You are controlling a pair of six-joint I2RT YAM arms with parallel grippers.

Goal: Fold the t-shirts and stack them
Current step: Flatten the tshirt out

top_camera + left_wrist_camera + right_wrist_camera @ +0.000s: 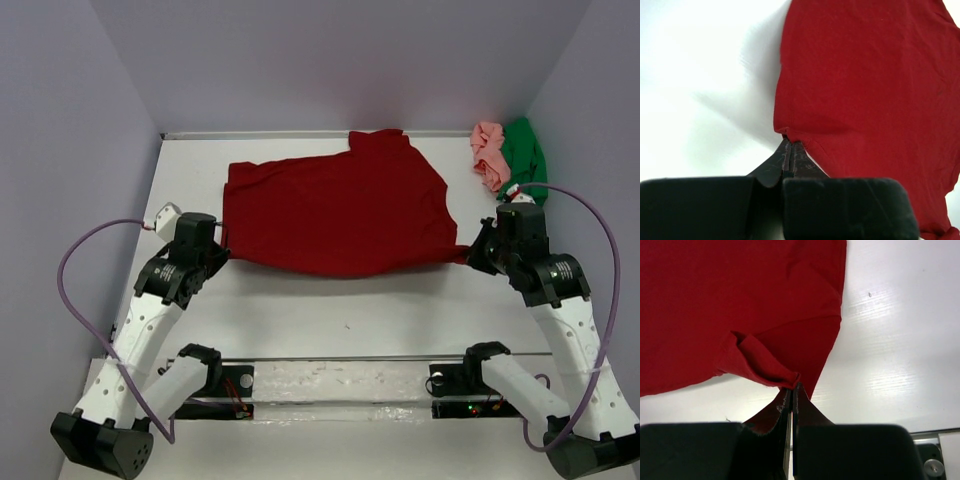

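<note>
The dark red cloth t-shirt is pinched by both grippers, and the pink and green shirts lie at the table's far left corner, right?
No: the top view shows the pale pink cloth shirt and bright green cloth shirt at the far right corner.

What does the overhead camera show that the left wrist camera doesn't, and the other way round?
Only the overhead view: the pink t-shirt and green t-shirt bunched at the far right corner of the table, and the right gripper shut on the dark red t-shirt at its near right corner. Only the left wrist view: close up, the cloth puckering where the left gripper pinches it. Both: the dark red t-shirt spread on the white table, with the left gripper shut on its corner.
</note>
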